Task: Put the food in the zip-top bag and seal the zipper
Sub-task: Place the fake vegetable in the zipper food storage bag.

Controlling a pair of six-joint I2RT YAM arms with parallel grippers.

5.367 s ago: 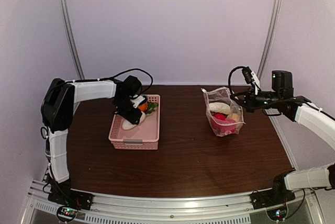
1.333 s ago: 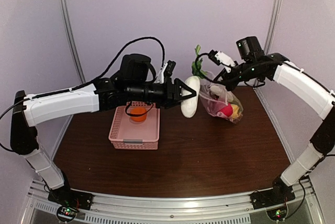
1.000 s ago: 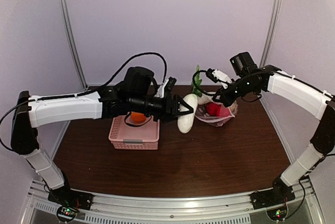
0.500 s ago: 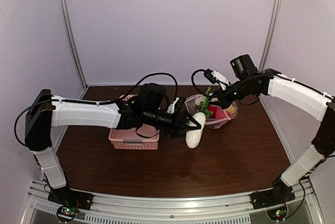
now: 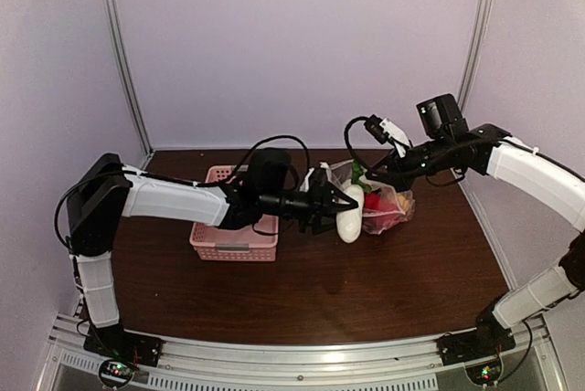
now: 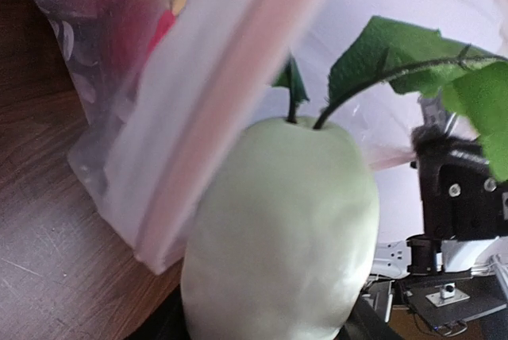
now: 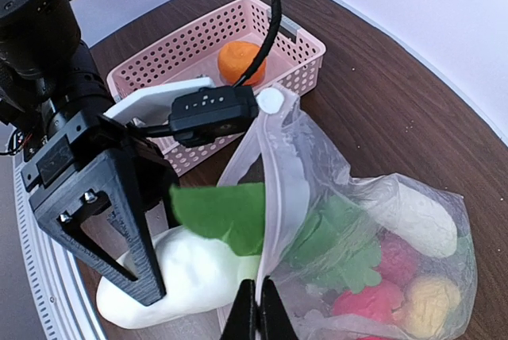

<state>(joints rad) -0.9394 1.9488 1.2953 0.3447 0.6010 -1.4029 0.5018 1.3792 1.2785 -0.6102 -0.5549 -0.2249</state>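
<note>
While the right gripper is pinching the rim of the limp zip-top bag, the left gripper is clasping a seemingly slick, light radish.

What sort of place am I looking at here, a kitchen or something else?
Probably a robot test cell, not a kitchen: left arm and right arm bolted to a rail at the table edge, bare walls, toy food in a zip-top bag.
</note>
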